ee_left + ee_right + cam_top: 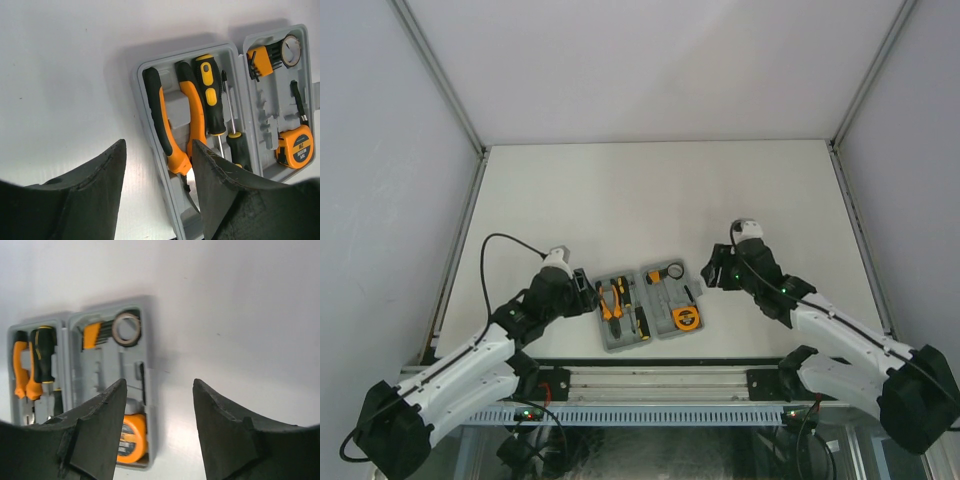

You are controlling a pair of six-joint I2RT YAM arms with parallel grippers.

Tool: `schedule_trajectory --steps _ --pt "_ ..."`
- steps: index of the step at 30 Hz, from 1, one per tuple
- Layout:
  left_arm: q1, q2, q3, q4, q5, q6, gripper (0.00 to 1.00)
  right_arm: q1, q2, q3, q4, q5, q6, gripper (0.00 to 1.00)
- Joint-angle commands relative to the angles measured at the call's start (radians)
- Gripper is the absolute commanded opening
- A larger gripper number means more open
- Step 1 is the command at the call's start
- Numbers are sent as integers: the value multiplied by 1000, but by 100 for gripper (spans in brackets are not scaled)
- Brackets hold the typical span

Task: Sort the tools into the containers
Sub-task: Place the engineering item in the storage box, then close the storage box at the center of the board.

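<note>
The grey hinged tool case point(663, 330) lies open near the table's front edge, between the two grippers. Its left half holds the orange-handled pliers point(170, 130) and two black-and-orange screwdrivers point(210, 95), point(239, 150). Its right half holds the bit set point(262, 60), the dark ring point(291, 50) and the orange tape measure point(296, 146). My left gripper point(585, 290) is open and empty, just left of the case, over its left rim point(159, 142). My right gripper point(712, 272) is open and empty, just right of the case point(159, 381). The tape measure point(131, 437) and ring point(126, 329) show beside it.
The white table point(650, 190) is walled by grey panels at the left, the right and the back. A metal rail point(650, 385) with both arm bases runs along the near edge. A black cable point(500, 240) loops from the left arm.
</note>
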Motion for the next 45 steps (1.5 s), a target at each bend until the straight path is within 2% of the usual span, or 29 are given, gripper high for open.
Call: schedule_trajectory --steps 1,7,14,22,29,35,39,45 --pt "13 24 -14 75 37 -20 59 -85 -68 -35 -55 -33 11 56" --pt "14 35 -13 89 46 -30 59 -199 33 -53 -11 -276 -55 55" --pt "16 8 -21 60 32 -23 59 -256 185 -59 165 -494 -64 51" --pt "20 -4 -23 51 26 -26 59 -265 318 -59 295 -605 -28 44" --pt "22 -3 -24 46 19 -25 59 -265 394 -54 310 -602 -30 33" --pt "33 -4 -23 45 21 -27 59 -265 411 -57 333 -585 -13 12" --pt "54 -9 -27 48 41 -32 60 -266 385 -77 333 -511 27 0" --pt "76 -25 -50 89 116 -43 67 -287 309 -139 304 -397 104 0"
